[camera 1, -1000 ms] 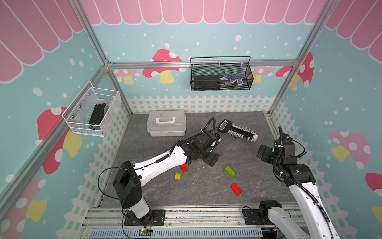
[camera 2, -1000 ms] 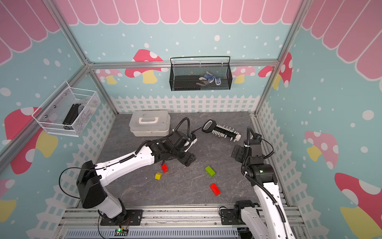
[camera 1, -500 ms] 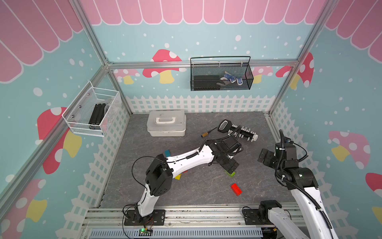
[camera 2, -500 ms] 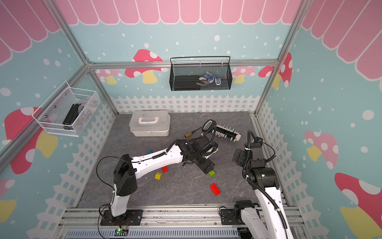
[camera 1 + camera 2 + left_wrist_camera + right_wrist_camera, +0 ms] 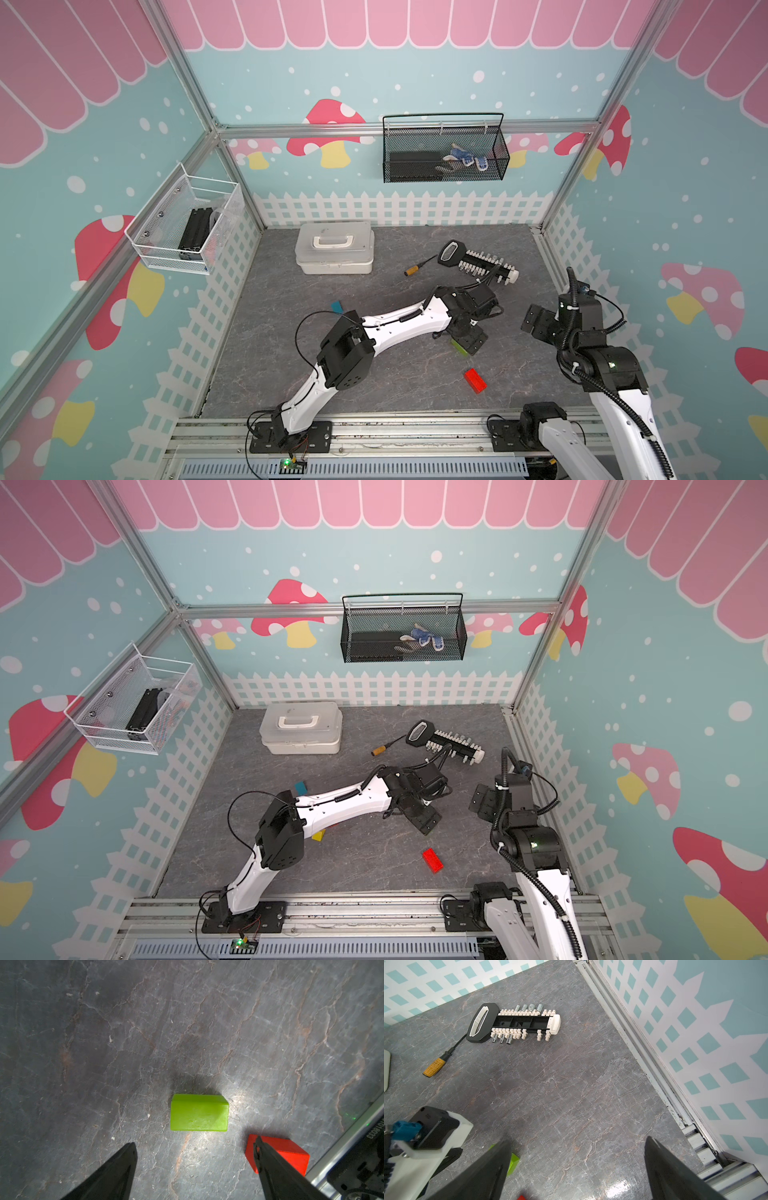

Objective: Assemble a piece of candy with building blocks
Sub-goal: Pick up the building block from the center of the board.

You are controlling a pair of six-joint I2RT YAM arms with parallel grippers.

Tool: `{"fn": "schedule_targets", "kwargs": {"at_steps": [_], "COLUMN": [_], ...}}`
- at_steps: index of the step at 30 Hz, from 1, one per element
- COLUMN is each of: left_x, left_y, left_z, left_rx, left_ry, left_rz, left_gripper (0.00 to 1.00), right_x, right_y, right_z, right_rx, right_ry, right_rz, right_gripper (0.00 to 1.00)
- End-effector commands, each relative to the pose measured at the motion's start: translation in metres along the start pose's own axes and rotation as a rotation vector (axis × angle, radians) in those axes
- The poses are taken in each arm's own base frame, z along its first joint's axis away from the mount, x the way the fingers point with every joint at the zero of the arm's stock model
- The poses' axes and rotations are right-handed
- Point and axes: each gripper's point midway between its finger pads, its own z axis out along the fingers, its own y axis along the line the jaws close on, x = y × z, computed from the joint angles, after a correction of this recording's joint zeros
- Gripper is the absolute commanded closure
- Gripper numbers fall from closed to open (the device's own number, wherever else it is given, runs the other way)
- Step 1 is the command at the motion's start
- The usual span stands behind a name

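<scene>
A glossy green block lies flat on the grey surface just beyond the spread left gripper, with a separate red block nearer the front edge, while the right gripper hangs spread and empty.

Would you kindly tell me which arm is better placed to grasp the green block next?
Left, I think: the left gripper hangs open just above the green block, while the right gripper, also open, sits farther off to the side.
</scene>
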Motion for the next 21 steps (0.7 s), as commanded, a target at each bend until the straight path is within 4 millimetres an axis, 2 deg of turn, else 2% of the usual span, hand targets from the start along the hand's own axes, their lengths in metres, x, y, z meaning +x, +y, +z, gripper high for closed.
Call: {"fn": "schedule_targets", "kwargs": {"at_steps": [1, 21], "left_x": [0.004, 0.018], "left_y": [-0.005, -0.002], "left_z": [0.011, 0.051], "left_rx": [0.019, -0.081], "left_ry": [0.035, 0.088], "left_rz": [-0.022, 0.068], "left_gripper": [0.08, 0.11], "right_x": [0.006, 0.011], "right_y": [-0.002, -0.001], "right_z": [-0.001, -0.001], "right_rx": [0.004, -0.012], "right_ry": [0.016, 0.012], "right_rz": [-0.009, 0.007], "right_gripper": [0.00, 0.00]}}
